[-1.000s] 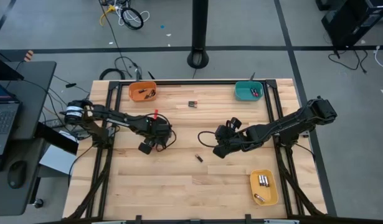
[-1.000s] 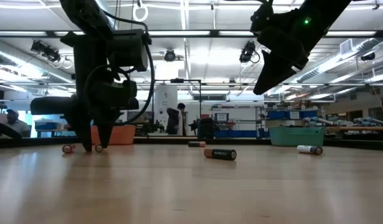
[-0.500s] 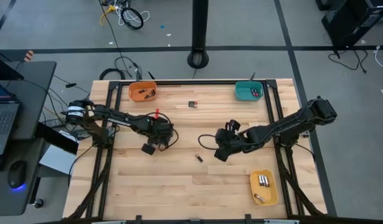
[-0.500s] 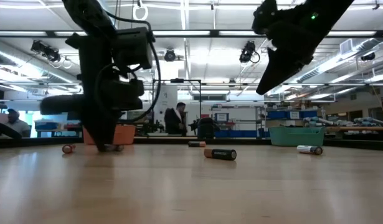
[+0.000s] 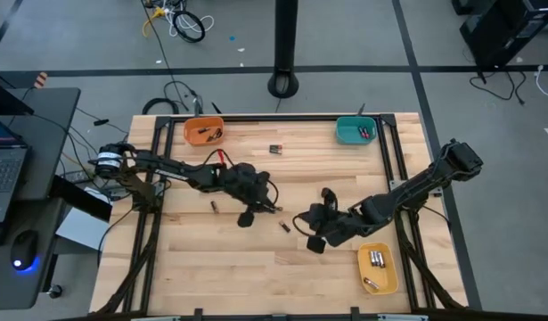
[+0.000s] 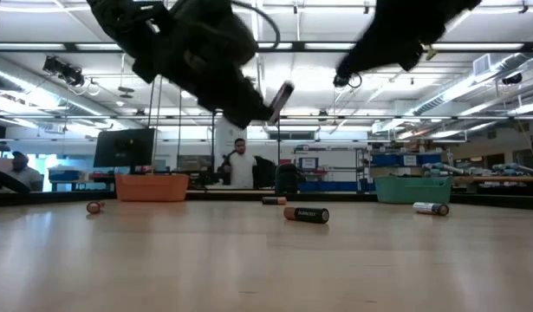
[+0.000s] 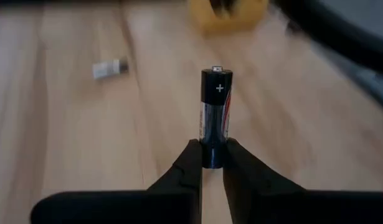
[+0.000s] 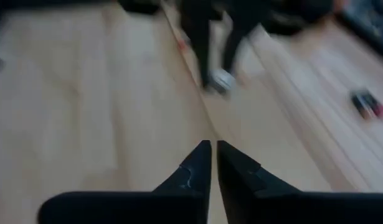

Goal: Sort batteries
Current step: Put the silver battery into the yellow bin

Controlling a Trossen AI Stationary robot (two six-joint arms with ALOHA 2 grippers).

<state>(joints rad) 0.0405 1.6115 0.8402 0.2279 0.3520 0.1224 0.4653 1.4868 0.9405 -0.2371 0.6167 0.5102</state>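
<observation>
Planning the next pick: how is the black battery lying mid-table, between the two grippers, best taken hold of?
Grip the black battery across the middle of its body, coming straight down from above: it lies flat on its side on the table, nothing touching it, so both long sides are free.

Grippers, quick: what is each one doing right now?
Left gripper: closed, holding a black battery.
Right gripper: closed, empty.

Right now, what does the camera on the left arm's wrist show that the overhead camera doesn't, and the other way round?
Only the wrist camera shows the plus mark on the black battery clamped upright in the left end effector. Only the overhead camera shows the orange bin, teal bin and right end effector. Both show the yellow bin and wooden table.
</observation>
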